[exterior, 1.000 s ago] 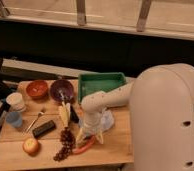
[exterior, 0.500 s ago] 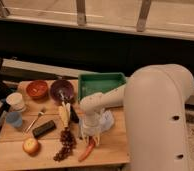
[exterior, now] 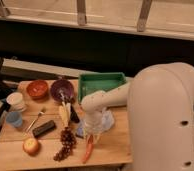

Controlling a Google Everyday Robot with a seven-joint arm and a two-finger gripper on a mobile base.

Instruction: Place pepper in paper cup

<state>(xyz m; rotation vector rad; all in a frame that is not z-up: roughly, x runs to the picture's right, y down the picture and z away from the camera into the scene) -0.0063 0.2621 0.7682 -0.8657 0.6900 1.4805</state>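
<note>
The orange-red pepper (exterior: 88, 150) lies near the front edge of the wooden table (exterior: 115, 147), pointing toward that edge. My gripper (exterior: 91, 136) comes straight down on the pepper's upper end and is shut on it, hiding that end. The off-white paper cup (exterior: 16, 101) stands upright at the table's far left edge, well away from the gripper. My white arm reaches in from the right.
A blue cup (exterior: 13, 119) stands just in front of the paper cup. A red-orange bowl (exterior: 38, 89), a purple bowl (exterior: 62, 90) and a green tray (exterior: 102, 82) line the back. A fork (exterior: 36, 120), black bar (exterior: 43, 128), apple (exterior: 31, 145) and grapes (exterior: 65, 144) lie between pepper and cup.
The gripper has shut on the pepper. The pepper has turned from lying slanted to pointing more straight toward the table's front edge.
</note>
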